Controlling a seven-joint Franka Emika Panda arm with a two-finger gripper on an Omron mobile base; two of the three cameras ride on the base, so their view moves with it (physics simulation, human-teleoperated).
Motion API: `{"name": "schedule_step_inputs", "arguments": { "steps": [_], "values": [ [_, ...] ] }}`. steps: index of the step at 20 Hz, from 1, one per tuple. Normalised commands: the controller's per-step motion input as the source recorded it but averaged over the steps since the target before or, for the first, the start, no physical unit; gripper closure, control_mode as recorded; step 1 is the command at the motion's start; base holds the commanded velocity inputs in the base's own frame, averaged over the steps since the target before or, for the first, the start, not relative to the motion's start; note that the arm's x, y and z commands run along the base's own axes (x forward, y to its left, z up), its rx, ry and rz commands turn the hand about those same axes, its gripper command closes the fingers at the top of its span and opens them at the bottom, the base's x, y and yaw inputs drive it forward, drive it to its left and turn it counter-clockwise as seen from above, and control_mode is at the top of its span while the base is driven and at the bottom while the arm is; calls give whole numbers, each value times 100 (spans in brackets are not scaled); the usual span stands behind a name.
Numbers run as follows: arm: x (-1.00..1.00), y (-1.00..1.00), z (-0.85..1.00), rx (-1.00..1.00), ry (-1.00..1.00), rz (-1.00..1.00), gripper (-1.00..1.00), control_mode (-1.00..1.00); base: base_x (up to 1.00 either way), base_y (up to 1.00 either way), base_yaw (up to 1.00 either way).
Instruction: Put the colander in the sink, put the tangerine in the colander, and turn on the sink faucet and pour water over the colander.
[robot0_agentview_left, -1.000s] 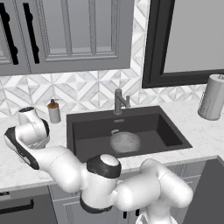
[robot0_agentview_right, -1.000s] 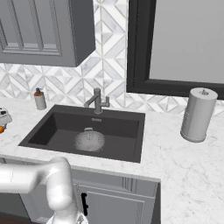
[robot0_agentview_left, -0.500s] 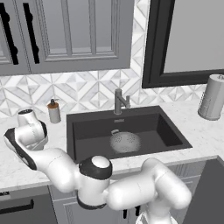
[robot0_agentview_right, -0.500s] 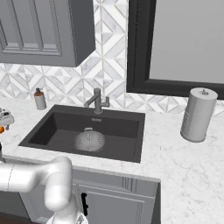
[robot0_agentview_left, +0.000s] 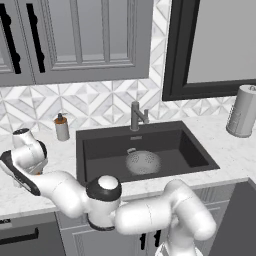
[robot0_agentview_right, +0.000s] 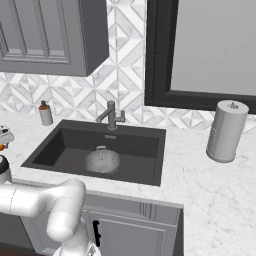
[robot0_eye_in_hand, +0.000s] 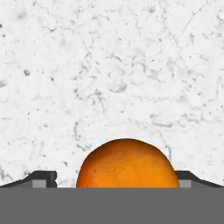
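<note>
From the left base view, the colander (robot0_agentview_left: 143, 162) sits in the sink (robot0_agentview_left: 195, 150), near the middle of the dark floor. The sink faucet (robot0_agentview_left: 136, 116) stands behind the sink at the back rim. A soap bottle (robot0_agentview_left: 61, 127) stands on the white counter (robot0_agentview_left: 62, 152) left of the sink. A paper towel roll (robot0_agentview_left: 242, 110) stands far to the right. The white arm bends low over the counter left of the sink.

From the right base view, the colander (robot0_agentview_right: 102, 161) sits in the sink (robot0_agentview_right: 145, 150), in front of the sink faucet (robot0_agentview_right: 111, 116). A bit of orange shows at the left edge, on the counter (robot0_agentview_right: 210, 180).

From the hand view, the tangerine (robot0_eye_in_hand: 127, 163) lies on the counter (robot0_eye_in_hand: 109, 65), left of the sink. The jaws are spread wide, one fingertip (robot0_eye_in_hand: 41, 178) on each side of the tangerine, not pinching it.
</note>
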Motion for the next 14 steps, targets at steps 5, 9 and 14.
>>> {"name": "schedule_step_inputs", "arguments": {
  "steps": [5, 9, 14],
  "values": [
    [16, 13, -20, 0, 0, 0, 100, -100, 0, 0, 0],
    [0, -25, -15, 0, 0, -3, 100, -100, 0, 0, 0],
    [0, -99, -20, 13, -1, -25, 100, -100, 0, 0, 0]
  ]
}}
